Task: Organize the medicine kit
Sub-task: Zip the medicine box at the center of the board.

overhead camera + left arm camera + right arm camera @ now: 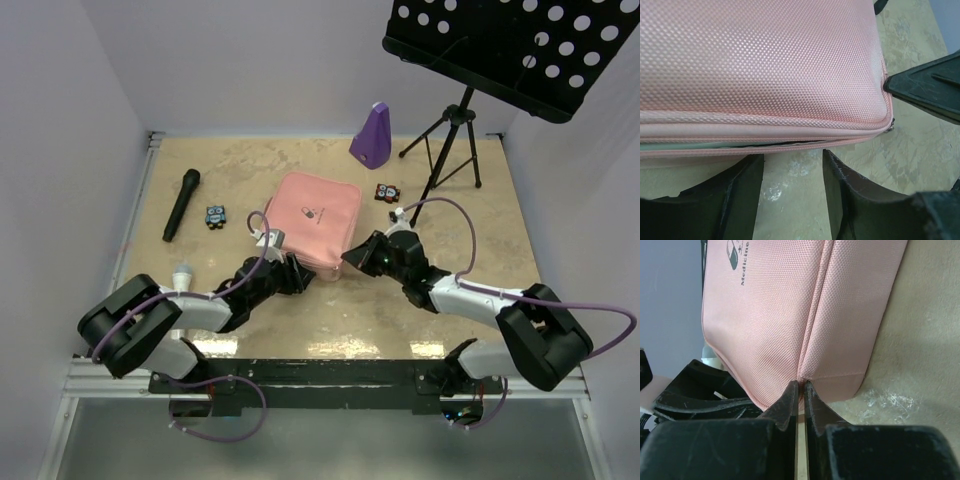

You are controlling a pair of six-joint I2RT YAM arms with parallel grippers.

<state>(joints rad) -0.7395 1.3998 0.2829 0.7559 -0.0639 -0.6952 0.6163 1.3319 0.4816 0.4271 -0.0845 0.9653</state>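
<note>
The pink medicine kit (pixel 315 220) lies flat in the middle of the table with its lid down. In the left wrist view its front edge (pixel 765 75) fills the top, and the zip line shows a thin dark gap. My left gripper (pixel 303 275) sits just in front of that edge, open, with only bare table between its fingers (pixel 735 195). My right gripper (pixel 350 257) is at the kit's near right corner. Its jaws are shut, pinching the corner seam (pixel 812 340). A small metal zip pull (pixel 890 127) hangs at that corner.
A black microphone (pixel 182 204) lies at the left, with a small owl-faced item (pixel 215 215) beside it and another (pixel 386 192) right of the kit. A purple metronome-shaped object (pixel 371 134) stands at the back. A music stand's tripod (pixel 452 140) stands at the back right.
</note>
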